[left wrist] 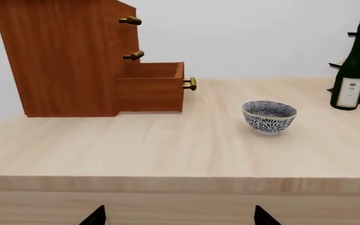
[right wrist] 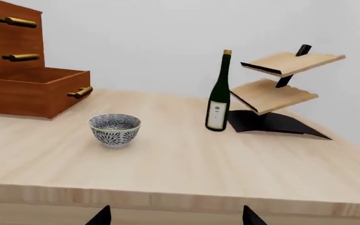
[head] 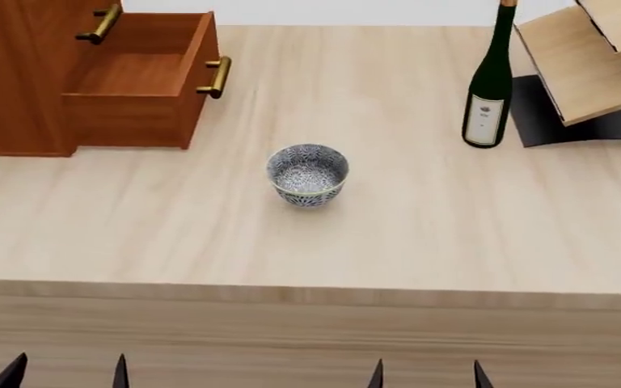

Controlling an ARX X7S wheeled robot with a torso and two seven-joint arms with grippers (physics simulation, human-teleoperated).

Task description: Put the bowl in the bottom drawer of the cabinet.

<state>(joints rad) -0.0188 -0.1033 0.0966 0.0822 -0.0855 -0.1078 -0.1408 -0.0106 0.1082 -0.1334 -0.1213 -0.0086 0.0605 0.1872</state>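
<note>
The blue-and-white patterned bowl (head: 307,174) (left wrist: 269,116) (right wrist: 114,130) stands upright and alone near the middle of the pale wooden table (head: 397,242). The reddish-brown cabinet (head: 14,73) (left wrist: 61,56) stands at the far left, its bottom drawer (head: 138,77) (left wrist: 150,86) (right wrist: 33,91) pulled out and showing nothing inside. Both grippers hang below the table's near edge, well short of the bowl. My left gripper (head: 68,373) (left wrist: 178,216) is open with nothing between its fingertips. My right gripper (head: 427,375) (right wrist: 175,216) is open too, holding nothing.
A dark green wine bottle (head: 491,85) (right wrist: 218,96) (left wrist: 351,75) stands upright on the right. To the right of it is a pale wooden rack (head: 597,56) (right wrist: 280,86) on a black base. Two upper drawers with brass handles (left wrist: 131,20) stay closed.
</note>
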